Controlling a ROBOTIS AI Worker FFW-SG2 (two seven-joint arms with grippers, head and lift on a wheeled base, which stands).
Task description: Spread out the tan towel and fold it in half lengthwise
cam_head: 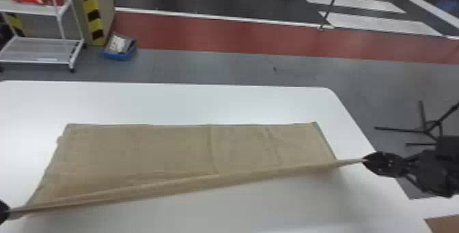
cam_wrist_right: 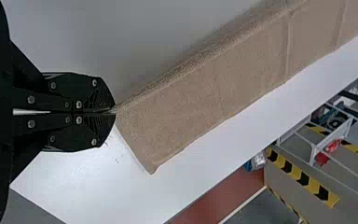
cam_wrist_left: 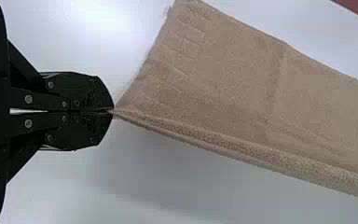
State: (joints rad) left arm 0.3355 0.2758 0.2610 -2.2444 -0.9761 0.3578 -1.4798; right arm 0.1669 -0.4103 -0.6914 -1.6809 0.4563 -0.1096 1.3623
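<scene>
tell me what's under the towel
The towel lies on the white table, near corners held up by the left gripper and right gripper; anything under its flat part is covered.

Over on the white table [cam_head: 170, 102], the tan towel [cam_head: 153, 147] lay spread wide, its near edge drawn taut between the left gripper [cam_head: 8, 211] and right gripper [cam_head: 364, 160], each pinching a corner. Past the table I saw a white cart [cam_head: 41, 58], a blue bin [cam_head: 117, 56] near it on the floor.
</scene>
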